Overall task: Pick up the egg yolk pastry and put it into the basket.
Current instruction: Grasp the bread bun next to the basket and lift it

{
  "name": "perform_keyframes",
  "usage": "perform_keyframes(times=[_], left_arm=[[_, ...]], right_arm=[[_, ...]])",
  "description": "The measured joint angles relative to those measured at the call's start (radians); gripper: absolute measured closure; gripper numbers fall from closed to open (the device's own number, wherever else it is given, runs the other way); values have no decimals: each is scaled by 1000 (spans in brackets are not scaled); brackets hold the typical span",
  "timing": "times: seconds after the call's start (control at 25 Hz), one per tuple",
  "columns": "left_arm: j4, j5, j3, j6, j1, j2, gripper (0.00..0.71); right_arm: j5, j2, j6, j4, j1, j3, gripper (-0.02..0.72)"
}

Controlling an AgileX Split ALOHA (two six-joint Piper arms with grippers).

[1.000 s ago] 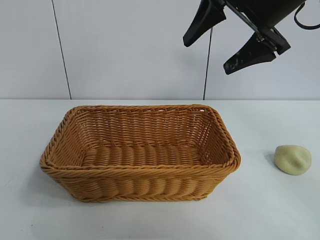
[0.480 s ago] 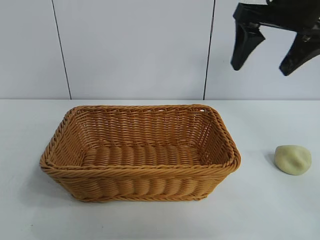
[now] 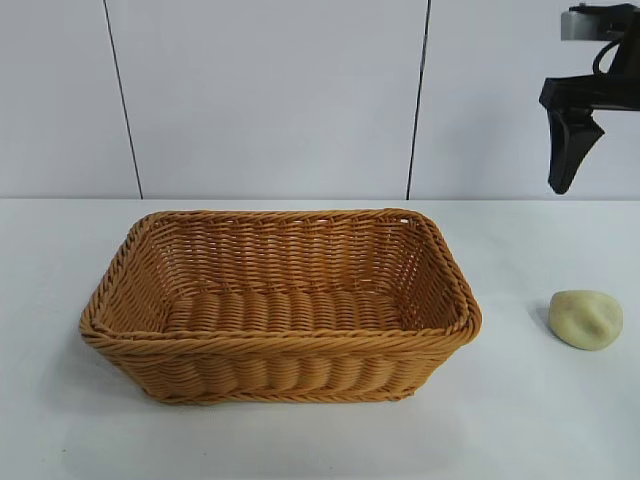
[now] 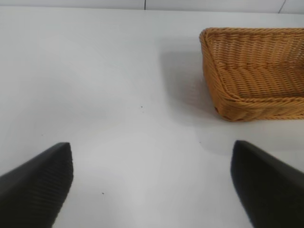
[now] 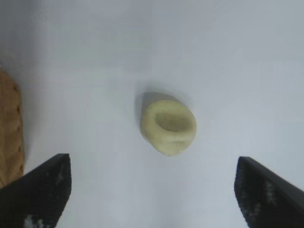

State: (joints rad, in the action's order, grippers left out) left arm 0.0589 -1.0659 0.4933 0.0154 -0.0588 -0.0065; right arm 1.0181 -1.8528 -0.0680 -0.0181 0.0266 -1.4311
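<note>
The egg yolk pastry is a pale yellow-cream lump lying on the white table, right of the basket and apart from it. The orange-brown wicker basket sits mid-table and is empty. My right gripper is open and empty, high above the pastry, which shows ahead of the fingers. One finger shows at the exterior view's right edge. My left gripper is open and empty over bare table beside the basket's end. It is out of the exterior view.
A white table meets a white panelled wall behind. The basket's edge shows at the side of the right wrist view.
My right gripper has swung rightward from above the basket's far right corner to above the pastry, partly leaving the exterior view. The pastry and basket have not moved.
</note>
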Motion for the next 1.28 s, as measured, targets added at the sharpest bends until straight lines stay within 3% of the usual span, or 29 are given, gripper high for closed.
perform_keyframes(times=[0.72,0.88,1.12,1.28], left_arm=[[0,0,0,0,0,0,15],[0,0,0,0,0,0,15],[0,0,0,0,0,0,15],[0,0,0,0,0,0,15]], right_arm=[[-57,-294,-3,2,0,0,75],[-57,-294,-3,18,0,-1,204],[-52,-294,-3,18,0,-1,500],[-35,-291,-1,25,0,-1,569]])
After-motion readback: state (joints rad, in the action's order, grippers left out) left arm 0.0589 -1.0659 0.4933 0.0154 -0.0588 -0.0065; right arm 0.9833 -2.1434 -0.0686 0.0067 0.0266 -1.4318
